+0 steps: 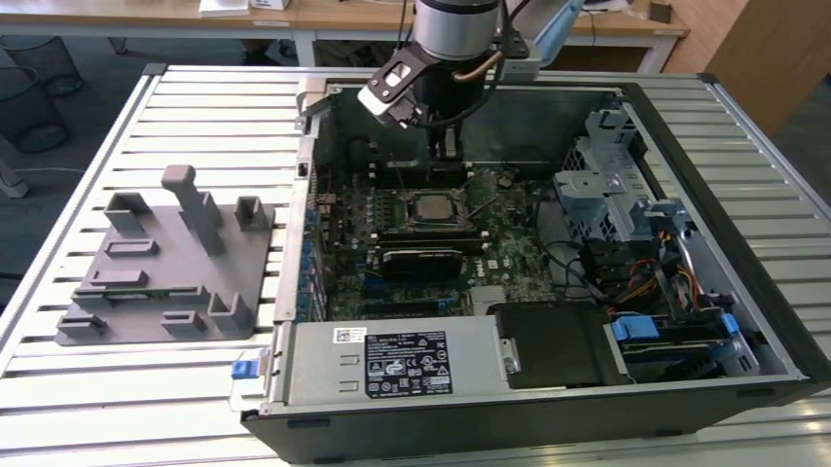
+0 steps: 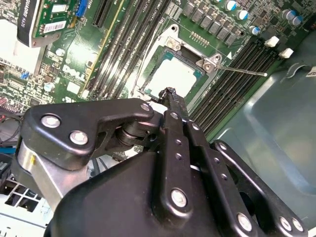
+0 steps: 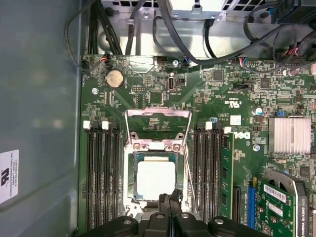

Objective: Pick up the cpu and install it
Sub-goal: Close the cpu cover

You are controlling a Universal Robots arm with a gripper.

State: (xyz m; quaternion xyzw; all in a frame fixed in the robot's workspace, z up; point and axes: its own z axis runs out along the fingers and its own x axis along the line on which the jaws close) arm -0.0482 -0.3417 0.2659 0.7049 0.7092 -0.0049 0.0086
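Note:
The cpu (image 3: 155,179), a small square chip with a silvery-white top, lies flat inside the socket frame (image 3: 132,174) on the green motherboard. It also appears in the second wrist view as the cpu (image 2: 173,77) and in the exterior view as the cpu (image 1: 429,207). A thin metal lever (image 3: 186,163) runs along the socket's side. My gripper (image 3: 170,198) hangs just above one edge of the chip, fingers pressed together and holding nothing. In the second wrist view the gripper (image 2: 170,93) tips sit at the chip's rim. In the exterior view the gripper (image 1: 446,148) reaches down into the open case.
The open computer case (image 1: 675,126) lies on a slatted metal table (image 1: 195,107). Memory slots (image 3: 101,173) flank the socket, with a graphics card (image 3: 281,202) and cables (image 3: 163,24) nearby. A grey plastic fixture (image 1: 169,258) with upright posts stands at the exterior view's left.

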